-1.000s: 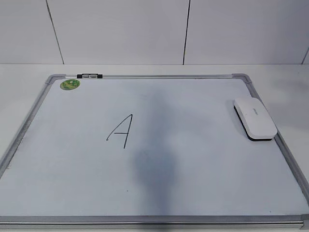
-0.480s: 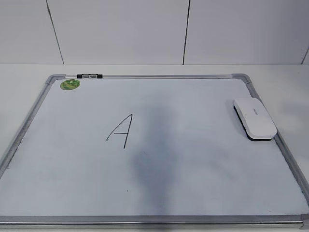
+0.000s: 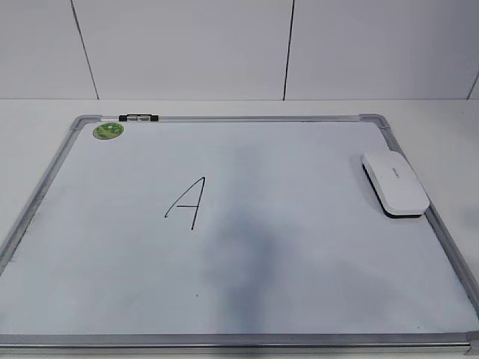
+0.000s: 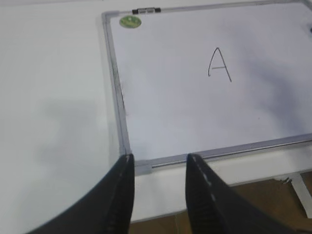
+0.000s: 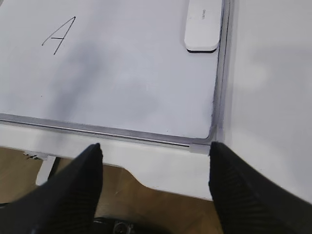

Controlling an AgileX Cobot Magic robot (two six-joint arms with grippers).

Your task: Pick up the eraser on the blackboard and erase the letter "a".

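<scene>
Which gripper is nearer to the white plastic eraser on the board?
Right. The right gripper hangs off the board's near right corner, the white plastic eraser just ahead along that edge. The left gripper is at the opposite near corner.

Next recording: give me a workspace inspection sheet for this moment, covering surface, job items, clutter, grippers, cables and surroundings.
Surface: white table, bare around the board.
Blackboard: white board in a silver frame, lying flat, with a green sticker at its far left corner.
Letter: one angular capital "A" left of centre; no lowercase "a" seen.
Eraser: lying on the board by the right frame edge, untouched.
Clutter: small black-and-clear clip on the far frame edge.
Left gripper: open, off the board's near left corner, empty.
Right gripper: wide open, off the near right corner, empty.
Cables: nothing seen.
Surroundings: white panelled wall behind; brown floor below the table edge.
</scene>
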